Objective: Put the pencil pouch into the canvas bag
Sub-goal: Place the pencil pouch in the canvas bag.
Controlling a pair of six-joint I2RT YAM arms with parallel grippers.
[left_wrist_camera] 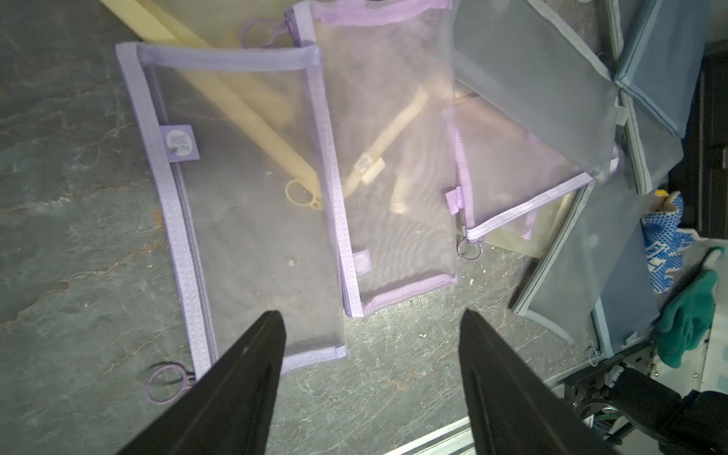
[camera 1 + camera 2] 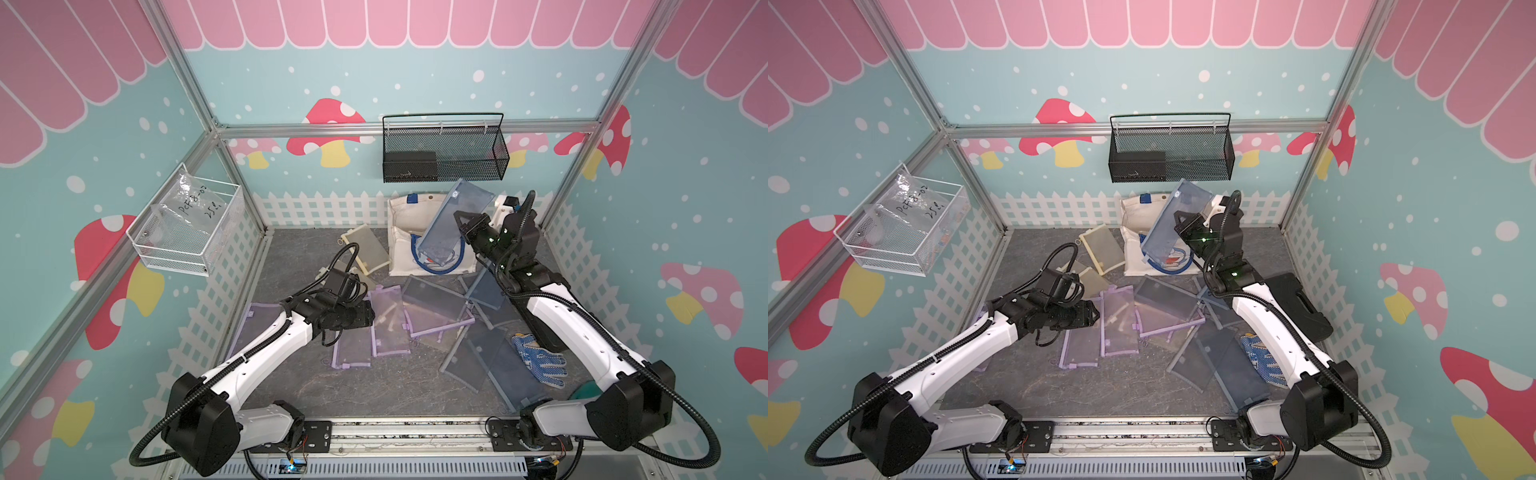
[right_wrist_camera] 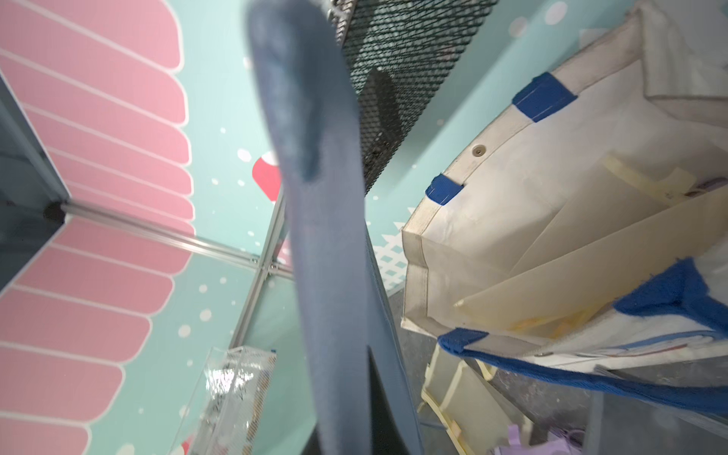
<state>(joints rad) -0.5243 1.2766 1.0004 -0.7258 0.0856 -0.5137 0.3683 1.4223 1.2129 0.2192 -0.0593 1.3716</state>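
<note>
A blue mesh pencil pouch (image 2: 453,220) (image 2: 1177,220) hangs tilted in the air, with my right gripper (image 2: 460,219) (image 2: 1178,218) shut on its edge. In the right wrist view the pouch (image 3: 327,236) runs up from the jaws beside the mouth of the cream canvas bag (image 3: 532,189). The bag (image 2: 401,249) (image 2: 1133,253) leans on the back fence with blue handles, and the held pouch is above its front. My left gripper (image 2: 368,316) (image 1: 372,315) stands open and empty well above the floor, near purple mesh pouches (image 1: 244,197).
Purple, yellow (image 2: 365,249) and grey-blue pouches (image 2: 478,353) lie scattered on the dark floor. A blue-dotted glove (image 2: 538,359) lies by the right arm. A black mesh basket (image 2: 444,153) hangs on the back wall, and a white wire basket (image 2: 187,224) on the left wall.
</note>
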